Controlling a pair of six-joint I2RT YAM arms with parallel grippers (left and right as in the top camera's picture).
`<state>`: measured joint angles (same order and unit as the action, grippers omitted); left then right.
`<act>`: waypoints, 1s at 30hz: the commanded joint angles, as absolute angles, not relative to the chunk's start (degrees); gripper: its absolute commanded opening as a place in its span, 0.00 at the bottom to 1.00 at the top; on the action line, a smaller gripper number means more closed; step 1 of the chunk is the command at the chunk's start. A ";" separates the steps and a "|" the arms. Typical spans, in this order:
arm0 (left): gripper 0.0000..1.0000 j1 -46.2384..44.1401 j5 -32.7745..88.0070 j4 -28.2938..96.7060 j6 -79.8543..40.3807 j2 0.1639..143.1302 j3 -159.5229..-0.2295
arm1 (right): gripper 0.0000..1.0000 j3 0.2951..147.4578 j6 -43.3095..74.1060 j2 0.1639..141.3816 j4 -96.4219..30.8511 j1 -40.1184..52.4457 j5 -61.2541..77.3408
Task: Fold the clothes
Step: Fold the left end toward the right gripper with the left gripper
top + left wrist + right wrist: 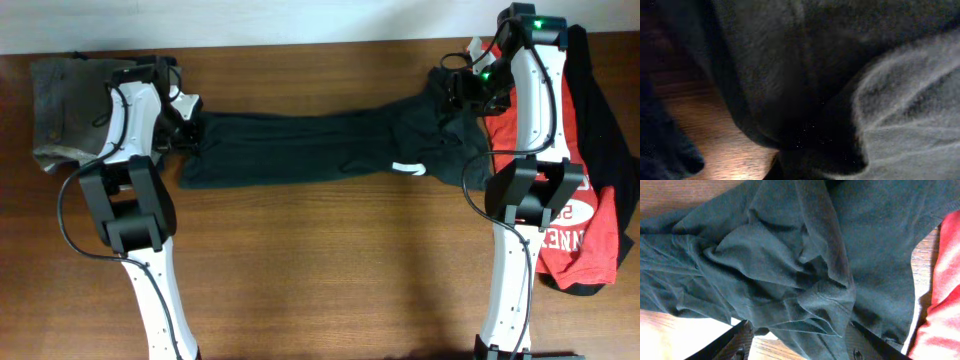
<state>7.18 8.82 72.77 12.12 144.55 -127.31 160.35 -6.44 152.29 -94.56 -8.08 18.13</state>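
L gripper is clenched. Dark cloth fills the L wrist view right at the lens, so it looks pinched onto the near end of the black T-shirt, prob. a hem or sleeve edge. The fingers themselves can't be made out there. From that hand the shirt runs away as a long band across the wooden table toward the R gripper. Likely reason: anchor one end so the cloth can be pulled flat before any fold.

R gripper is released. Its two fingers stand wide, one each side of a rumpled bunch of the same shirt. A strip of pale table shows btwn the cloth and the finger at the view's lower left, so no squeeze yet. The hand hangs right over the bunch, prob. lining up a pinch on the far end to match the L hand.

The shirt is stretched lengthwise but crumpled under the R hand. A bit of white print shows just inboard of that hand. Nothing is folded yet, so an early stage by the look of it.

Outboard of the R hand lies a red T-shirt w/ white lettering, touching the black shirt's end. A second black garment lies beyond it, both prob. waiting their turn. Just behind the L hand sits a folded grey-brown garment, off the work area.
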 commanded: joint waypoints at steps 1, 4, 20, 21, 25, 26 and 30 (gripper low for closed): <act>0.01 8.80 9.19 72.58 10.33 140.97 -130.63 | 0.64 161.53 -6.87 149.62 -95.04 -7.77 18.83; 0.00 9.54 9.19 72.64 10.35 137.62 -131.37 | 0.64 161.53 -6.87 149.62 -95.29 -7.77 18.85; 0.00 10.76 9.21 72.42 10.37 124.88 -131.41 | 0.09 157.07 -6.63 152.22 -95.72 -5.17 29.65; 0.00 10.55 9.21 72.42 10.37 124.64 -131.41 | 0.04 156.00 -6.63 152.44 -95.02 -4.58 30.89; 0.00 9.39 9.23 72.40 10.37 124.64 -131.41 | 0.04 150.50 -6.61 152.53 -90.85 -1.72 33.87; 0.00 8.91 9.23 72.18 10.37 124.64 -131.41 | 0.04 148.81 -6.11 152.53 -89.56 -1.04 34.15; 0.00 6.20 9.87 70.04 10.39 124.57 -131.41 | 0.04 142.37 -2.39 152.53 -84.14 0.67 34.11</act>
